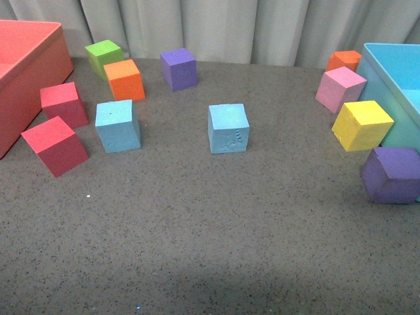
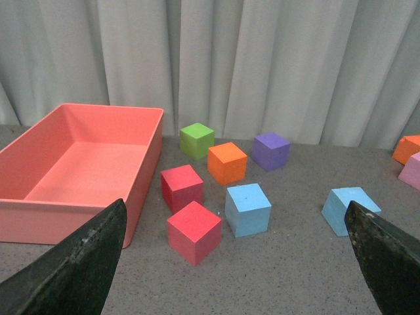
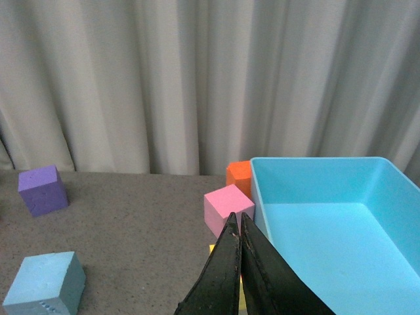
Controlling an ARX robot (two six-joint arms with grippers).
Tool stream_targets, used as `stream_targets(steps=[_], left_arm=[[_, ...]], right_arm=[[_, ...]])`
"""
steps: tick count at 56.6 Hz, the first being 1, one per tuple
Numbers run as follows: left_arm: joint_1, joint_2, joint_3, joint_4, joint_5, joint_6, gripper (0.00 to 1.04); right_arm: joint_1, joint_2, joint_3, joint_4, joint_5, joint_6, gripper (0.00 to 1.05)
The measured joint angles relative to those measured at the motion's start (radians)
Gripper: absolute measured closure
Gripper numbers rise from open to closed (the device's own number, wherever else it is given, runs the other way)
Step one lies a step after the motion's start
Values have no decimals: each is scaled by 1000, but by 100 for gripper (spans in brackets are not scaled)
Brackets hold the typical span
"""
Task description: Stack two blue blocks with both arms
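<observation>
Two sky-blue blocks rest apart on the grey table. One blue block (image 1: 118, 125) sits left of centre beside the red cubes; it also shows in the left wrist view (image 2: 247, 209). The other blue block (image 1: 228, 128), with embossed marks on its front face, sits at the centre; it shows in the left wrist view (image 2: 349, 209) and the right wrist view (image 3: 46, 283). Neither arm shows in the front view. My left gripper (image 2: 236, 262) is open and empty, raised in front of the blocks. My right gripper (image 3: 236, 226) is shut and empty, raised in front of the cubes.
A red bin (image 1: 26, 72) stands far left, a light-blue bin (image 1: 394, 79) far right. Red cubes (image 1: 56, 144), green (image 1: 104, 56), orange (image 1: 125, 79) and purple (image 1: 178, 67) cubes lie at the left and back. Pink (image 1: 340, 88), yellow (image 1: 361, 125), purple (image 1: 392, 174) and orange (image 1: 344, 60) cubes crowd the blue bin.
</observation>
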Motion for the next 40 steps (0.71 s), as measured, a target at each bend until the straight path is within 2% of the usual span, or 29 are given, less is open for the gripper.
stream_targets(steps=[21,26,29,40], left_arm=[[0,0,0,0,0,0,7],[0,0,0,0,0,0,7],[0,0,0,0,0,0,7],[0,0,0,0,0,0,7]], right_arm=[[-61,-263,-151,-115,-64,0,104],[-77,-335,-180,-161,-79,0,104],[-120,-385,-196,-197,-138,0,104],[-148,-542,-232,-314,-147,0,104]])
